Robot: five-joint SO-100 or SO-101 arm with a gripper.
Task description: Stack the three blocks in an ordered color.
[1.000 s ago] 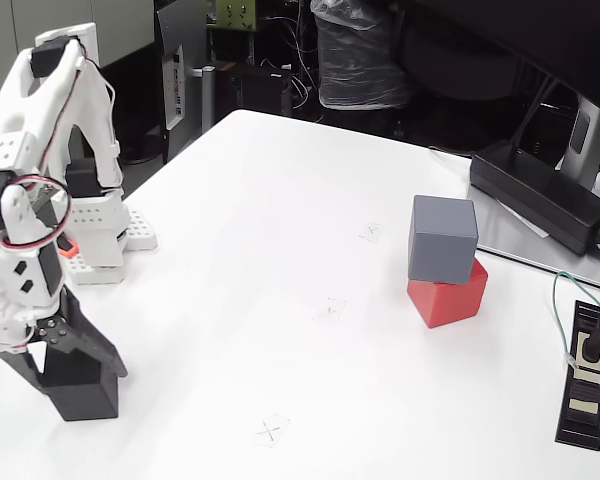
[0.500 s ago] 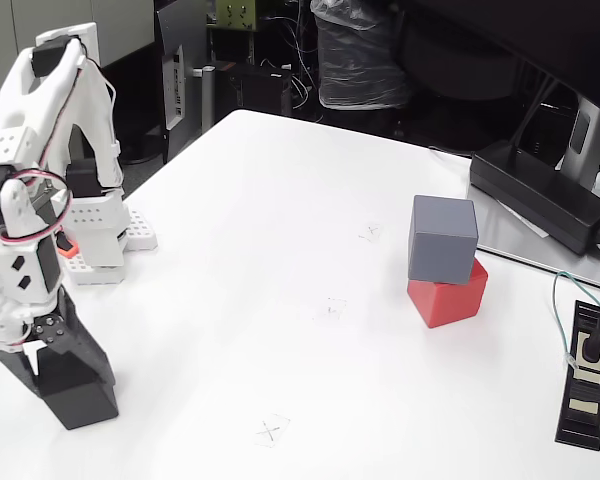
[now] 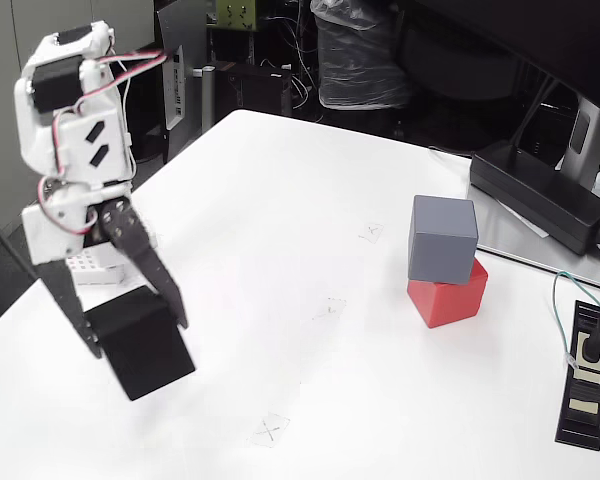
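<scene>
Black cube (image 3: pixel 140 343), tilted with one corner down, is clamped between the gripper (image 3: pixel 132 333) fingers above the white table (image 3: pixel 280 200) near its left edge. Grey cube (image 3: pixel 443 238) sits skewed atop the red cube (image 3: pixel 447 292), partly hiding it. Open tabletop lies between.

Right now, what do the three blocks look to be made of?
Grey block, red block and black block, held in the gripper: all look like matte plastic or foam, with flat, glare-free faces and crisp edges. The exact material stays unclear.
</scene>
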